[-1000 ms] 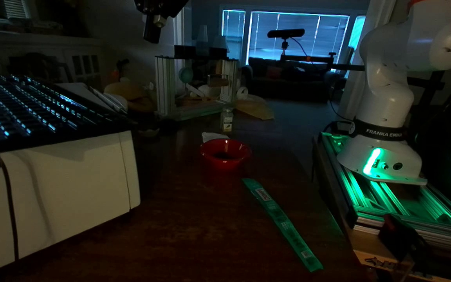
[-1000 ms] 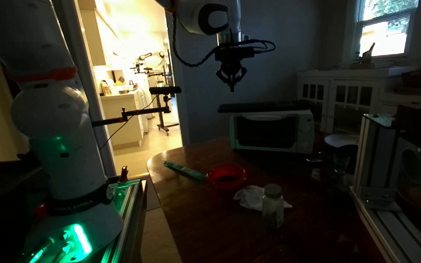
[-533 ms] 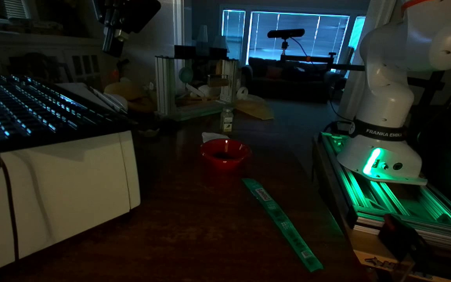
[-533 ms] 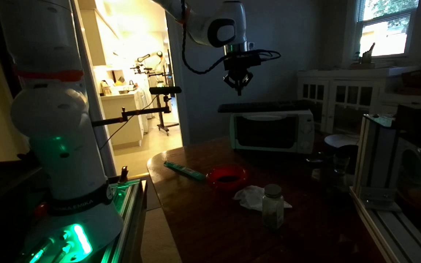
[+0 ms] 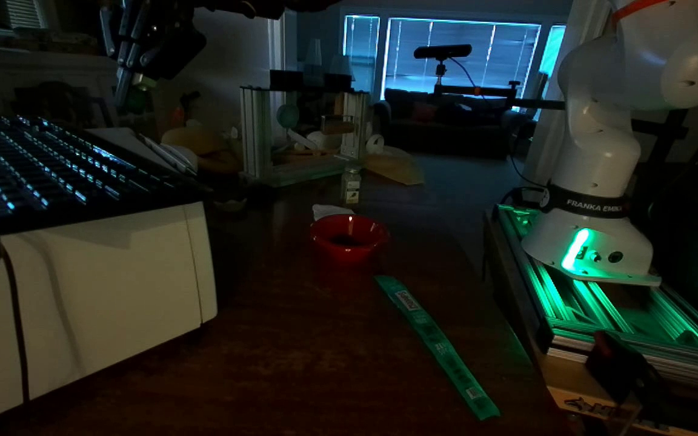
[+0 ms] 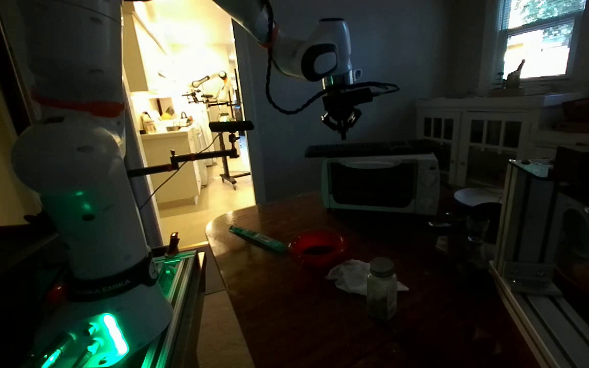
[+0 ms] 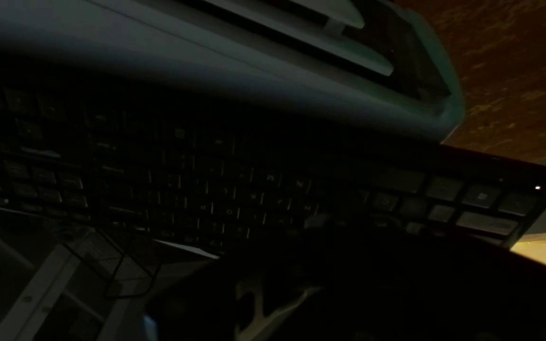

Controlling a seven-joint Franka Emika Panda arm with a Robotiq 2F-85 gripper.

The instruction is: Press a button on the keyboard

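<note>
- Since the earlier frames, the arm (image 6: 290, 55) is carrying the fingers (image 6: 344, 134) lower and farther over the keyboard (image 6: 376, 148); nothing else is visibly shifting.
- The fingers are meeting at their tips, clenched on nothing, and so are forming one narrow poker; keeping them that way should suit a single press.
- Their tips are hovering just above the keys (image 7: 228, 192), seemingly not touching; in the dark wrist view I am not making out which key they are facing.
- The step in hand, I judge, is calling for a slow, straight descent onto the middle of one key, then a lift.
- The keyboard is lying on the white oven (image 6: 430, 176), one end overhanging; pressing where the oven is supporting it should avoid tipping, and pushing lightly should avoid sliding.
- Farther off, on the table (image 6: 294, 317), the red bowl (image 6: 318, 249) and green strip (image 6: 257, 239) are lying well apart from the fingers.
</note>
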